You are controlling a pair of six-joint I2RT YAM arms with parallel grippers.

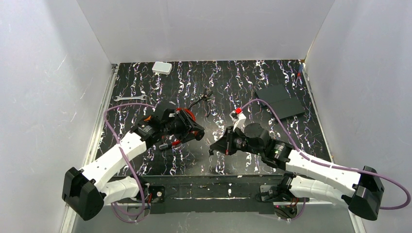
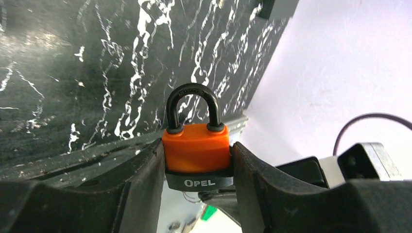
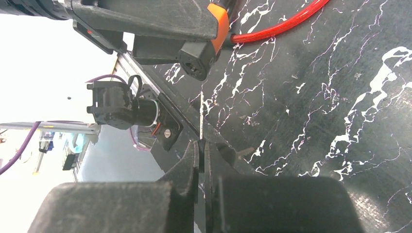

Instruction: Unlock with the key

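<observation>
Top external view: two white arms extend over a black, white-veined bench (image 1: 145,82); the left gripper (image 1: 196,134) and right gripper (image 1: 214,147) face each other near the bench's middle, close but apart; a red cable (image 1: 185,112) lies just behind the left gripper; farther back are a wrench (image 1: 127,97) and a white box (image 1: 162,68), with a flat black box (image 1: 279,101) at the right. Left wrist view: the left gripper is clamped on an orange padlock (image 2: 197,151), its fingers (image 2: 145,179) pressing the body from both sides; the black shackle stands up with both legs seated in the body; the black base reads OPEL. Right wrist view: the right gripper is squeezed together on the key (image 3: 200,116); only the thin metal blade shows, sticking straight out from the fingertips, the head hidden between them; the blade's tip stops just short of a black block (image 3: 196,60) with a round hole beneath the left gripper, not touching it; whether that hole is the keyhole cannot be told; the padlock's orange edge shows just above the block, and the cable curves across the bench behind.
</observation>
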